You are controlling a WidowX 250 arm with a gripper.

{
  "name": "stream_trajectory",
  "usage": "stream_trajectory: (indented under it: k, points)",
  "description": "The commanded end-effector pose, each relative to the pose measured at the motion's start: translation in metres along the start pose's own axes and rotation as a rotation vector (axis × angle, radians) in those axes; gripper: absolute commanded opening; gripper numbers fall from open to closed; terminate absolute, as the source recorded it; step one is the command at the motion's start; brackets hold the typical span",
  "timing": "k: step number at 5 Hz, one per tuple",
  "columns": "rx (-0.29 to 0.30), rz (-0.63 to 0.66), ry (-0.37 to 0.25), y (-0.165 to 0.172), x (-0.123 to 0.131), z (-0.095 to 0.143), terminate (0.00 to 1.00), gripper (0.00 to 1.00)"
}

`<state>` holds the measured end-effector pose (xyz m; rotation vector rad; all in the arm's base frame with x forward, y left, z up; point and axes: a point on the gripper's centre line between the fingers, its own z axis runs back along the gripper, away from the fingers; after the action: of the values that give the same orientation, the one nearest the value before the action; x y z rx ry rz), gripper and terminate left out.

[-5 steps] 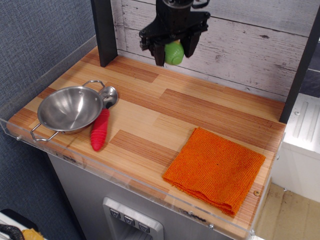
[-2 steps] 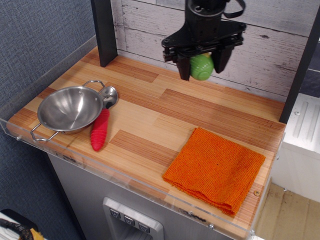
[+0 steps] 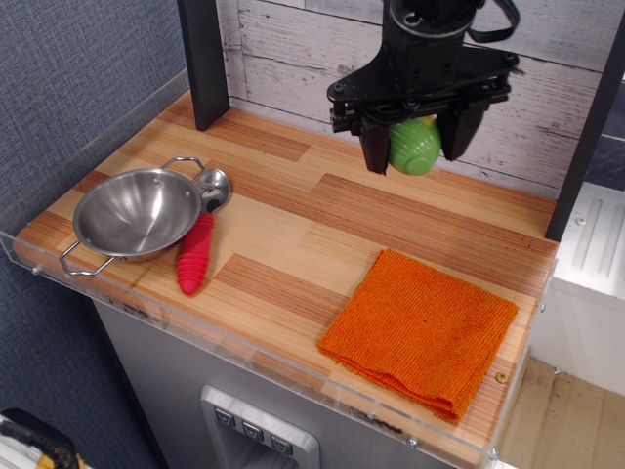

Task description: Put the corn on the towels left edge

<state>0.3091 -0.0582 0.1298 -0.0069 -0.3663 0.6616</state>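
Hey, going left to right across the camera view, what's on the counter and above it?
Steel bowl → red-handled spoon → gripper holding the corn in the air → orange towel lying flat at the right.

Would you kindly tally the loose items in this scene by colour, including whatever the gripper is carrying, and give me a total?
Green: 1, the green plastic toy corn, held in the black gripper above the table
Orange: 1, the square orange knitted towel
Red: 1, the red ribbed-handled spoon with a metal bowl end
Silver: 1, the round steel two-handled pan
Total: 4
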Motion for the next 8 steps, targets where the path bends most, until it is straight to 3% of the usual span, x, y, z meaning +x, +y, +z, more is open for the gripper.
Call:
stream_trajectory:
  k: [1,2,4,5,7,8]
  points:
    - [0.037,0.017,0.046,0.033,-0.037,0.014,0.00,0.00]
    - [0.078,0.005,0.090,0.043,-0.051,0.004,0.00,0.00]
    - [0.150,-0.030,0.150,0.039,-0.049,-0.036,0.00,0.00]
    - [0.176,-0.064,0.172,0.033,-0.044,-0.060,0.00,0.00]
    - [0.204,-0.145,0.205,0.023,-0.045,-0.081,0.00,0.00]
    - [0.220,-0.132,0.214,0.024,-0.043,-0.079,0.00,1.00]
